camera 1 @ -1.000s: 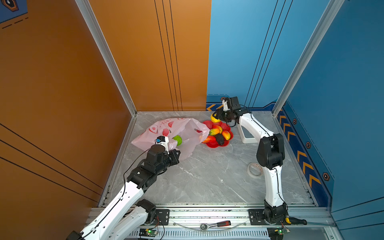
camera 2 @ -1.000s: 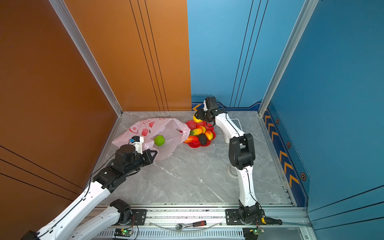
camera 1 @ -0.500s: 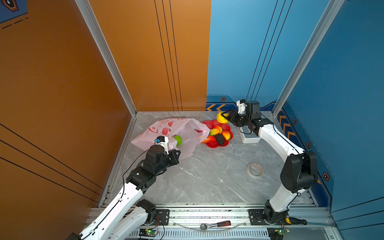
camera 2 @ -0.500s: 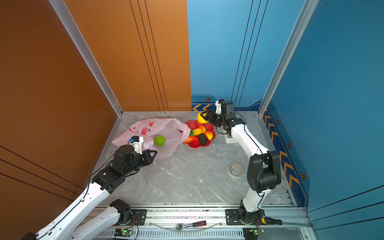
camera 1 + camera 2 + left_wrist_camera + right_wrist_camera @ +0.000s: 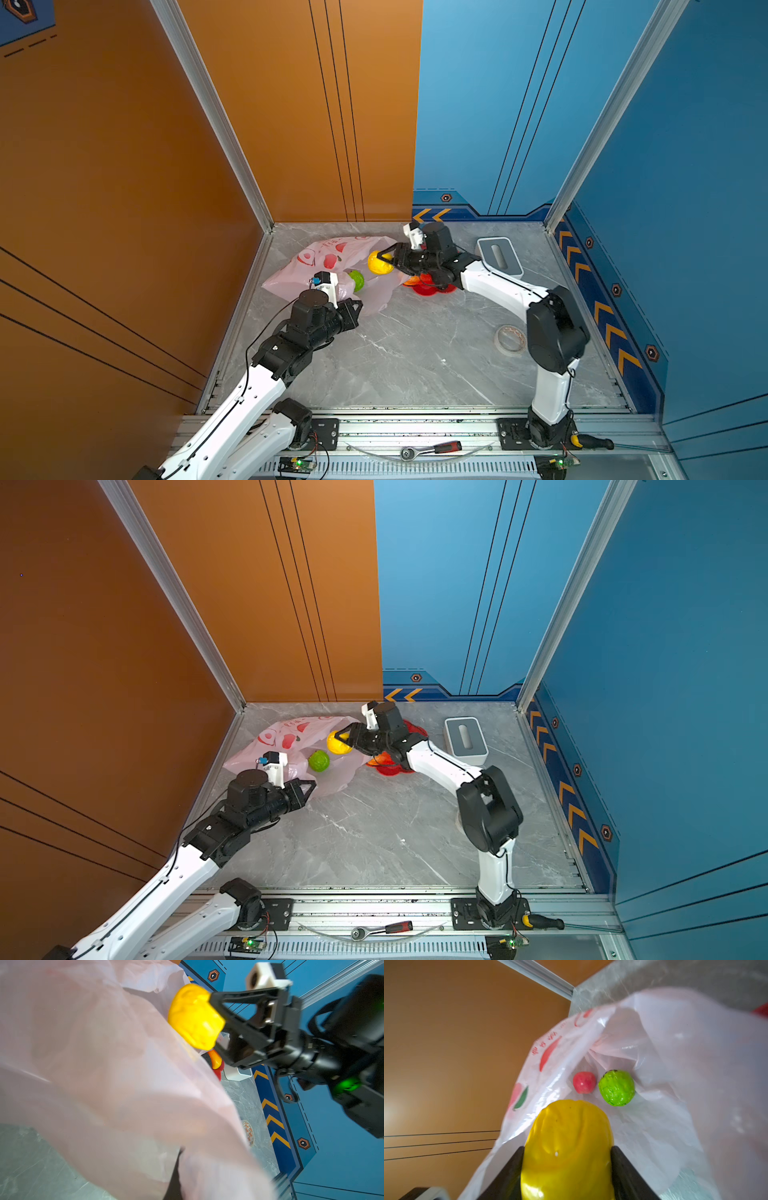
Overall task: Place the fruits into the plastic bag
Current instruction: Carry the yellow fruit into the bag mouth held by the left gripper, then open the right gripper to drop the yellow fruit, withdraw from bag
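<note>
Clamped on the yellow lemon (image 5: 568, 1142), the right end effector (image 5: 343, 739) hangs at the mouth of the plastic bag (image 5: 328, 259), whose hollow lies straight ahead, its near edge pinched by the closed left end effector (image 5: 355, 306).

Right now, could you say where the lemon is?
In both top views the lemon is held by the right gripper at the mouth of the plastic bag, near the green fruit.

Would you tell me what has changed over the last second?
The right gripper, shut on the lemon throughout, carried it left from above the dish to the mouth of the bag, its elbow swinging out to the right. The left gripper stays shut on the bag's edge; the green fruit inside and the dish have not moved.
</note>
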